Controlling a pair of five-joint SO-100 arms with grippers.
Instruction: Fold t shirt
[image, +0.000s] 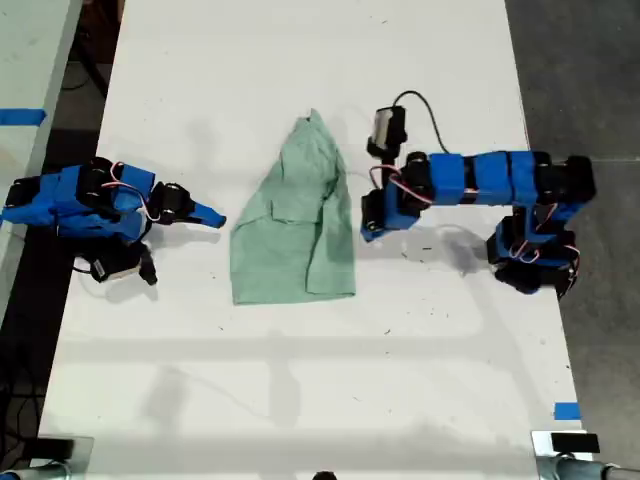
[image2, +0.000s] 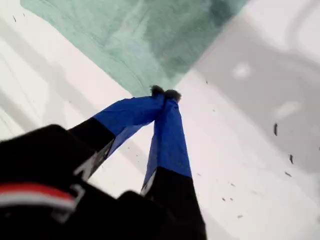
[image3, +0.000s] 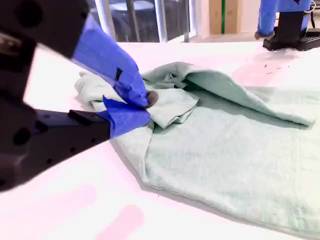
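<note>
The t shirt (image: 295, 220) is a pale mint-green garment lying partly folded on the white table (image: 300, 380), narrow end toward the far side. At the exterior view's right, my first gripper (image: 370, 232) points down beside the shirt's edge. Seen from the first wrist view, that gripper (image2: 165, 92) is shut and empty, its tips just off a corner of the t shirt (image2: 140, 35). My second gripper (image: 216, 218) lies low at the exterior view's left, a short gap from the shirt. Its jaws (image3: 146, 102) are shut in front of the rumpled t shirt (image3: 225, 150).
Blue tape marks sit at the exterior view's left edge (image: 20, 116) and lower right (image: 566, 410). A black cable (image: 425, 105) loops behind the first arm. The first arm's base (image3: 290, 25) shows far off in the second wrist view.
</note>
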